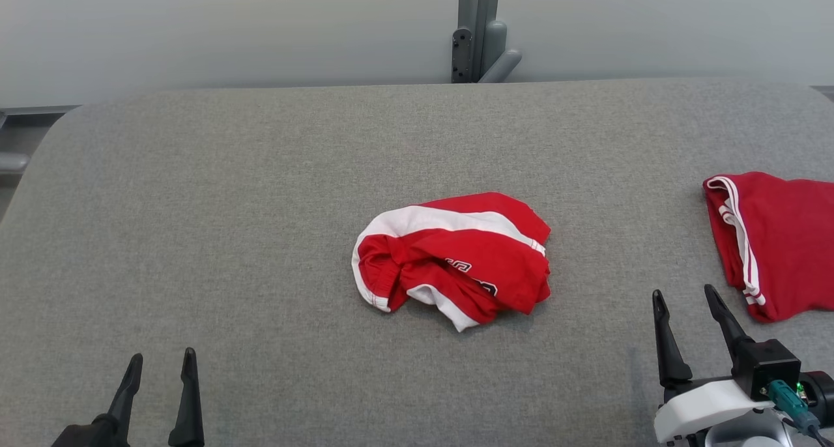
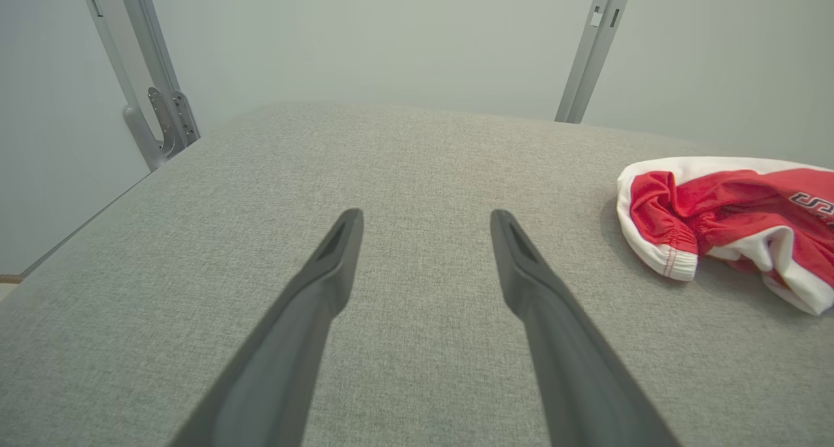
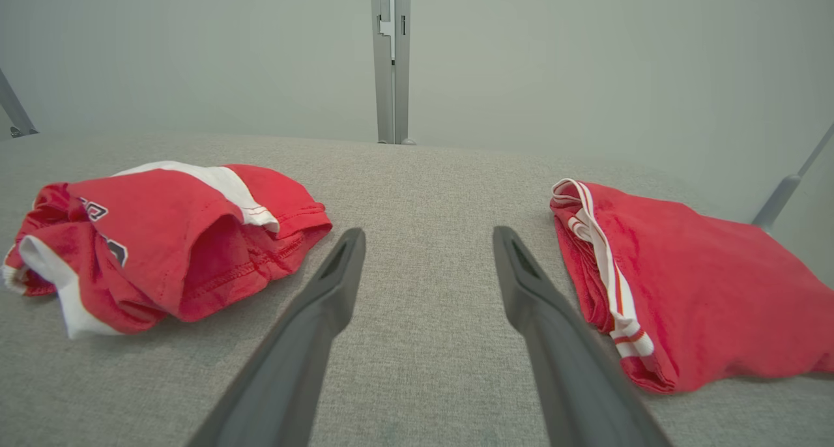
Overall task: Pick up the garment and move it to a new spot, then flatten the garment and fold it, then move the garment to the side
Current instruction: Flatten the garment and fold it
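Head view: the crumpled garment (image 1: 453, 258), red with white bands and dark lettering, lies bunched at the centre of the frame on the grey fabric-covered table (image 1: 260, 206), apart from both grippers. A second red garment (image 1: 775, 242) with white side stripes lies flatter at the right edge of the frame, partly cut off. The left gripper (image 1: 163, 354) stands at the lower left, jaws wide apart, nothing between them. The right gripper (image 1: 684, 291) stands at the lower right, jaws likewise spread and empty, just left of the second red garment's lower corner. A grey metal post (image 1: 479, 30) rises behind the table's far edge at top centre. The left wrist view adds the crumpled garment's (image 2: 730, 219) gathered white-edged opening at the right of the frame, well clear of the spread fingers of the left gripper (image 2: 425, 214), which frame bare table; the second red garment falls outside that frame. The right wrist view places the right gripper (image 3: 428, 232) between the two pieces: the crumpled garment (image 3: 163, 238) at the left of the frame with a stitched hem facing the camera, the second red garment (image 3: 690, 284) at the right, close beside one finger; contact cannot be determined.
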Robot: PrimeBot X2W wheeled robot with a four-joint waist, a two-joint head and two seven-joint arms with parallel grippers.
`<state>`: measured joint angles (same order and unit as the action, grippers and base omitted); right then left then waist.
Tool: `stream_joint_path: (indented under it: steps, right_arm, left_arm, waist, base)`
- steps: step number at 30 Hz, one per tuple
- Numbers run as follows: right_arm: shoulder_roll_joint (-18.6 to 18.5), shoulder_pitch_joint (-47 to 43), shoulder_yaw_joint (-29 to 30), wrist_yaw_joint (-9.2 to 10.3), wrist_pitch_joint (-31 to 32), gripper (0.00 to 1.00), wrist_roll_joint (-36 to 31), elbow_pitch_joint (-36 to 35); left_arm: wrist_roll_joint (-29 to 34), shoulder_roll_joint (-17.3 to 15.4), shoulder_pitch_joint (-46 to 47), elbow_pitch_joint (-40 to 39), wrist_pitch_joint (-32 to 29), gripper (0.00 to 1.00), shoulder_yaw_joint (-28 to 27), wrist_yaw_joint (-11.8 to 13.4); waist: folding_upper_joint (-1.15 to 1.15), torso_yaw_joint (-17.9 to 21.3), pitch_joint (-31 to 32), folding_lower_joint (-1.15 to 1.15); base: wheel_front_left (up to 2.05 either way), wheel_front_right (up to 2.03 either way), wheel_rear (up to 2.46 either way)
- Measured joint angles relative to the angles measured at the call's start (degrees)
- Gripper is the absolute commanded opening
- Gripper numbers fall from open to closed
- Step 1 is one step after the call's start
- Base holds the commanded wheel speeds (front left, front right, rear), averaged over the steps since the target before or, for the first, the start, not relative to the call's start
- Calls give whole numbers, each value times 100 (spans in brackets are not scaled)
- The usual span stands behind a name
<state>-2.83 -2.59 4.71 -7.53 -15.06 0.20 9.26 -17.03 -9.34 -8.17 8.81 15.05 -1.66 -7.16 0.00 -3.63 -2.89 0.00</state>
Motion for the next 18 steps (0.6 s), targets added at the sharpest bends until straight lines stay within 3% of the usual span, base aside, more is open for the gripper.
stream_joint_path:
  steps: [13,18]
  right_arm:
    - [0,105,-37,0,0,100,7,36]
    - [0,198,-43,0,0,100,-31,4]
  left_arm:
    - [-127,-88,85,60,0,100,222,-18]
    - [-609,-86,400,227,1,100,688,-22]
  waist:
    - [0,19,-113,0]
    - [0,53,-229,0]
  base:
    - [0,0,0]
    - [0,0,0]
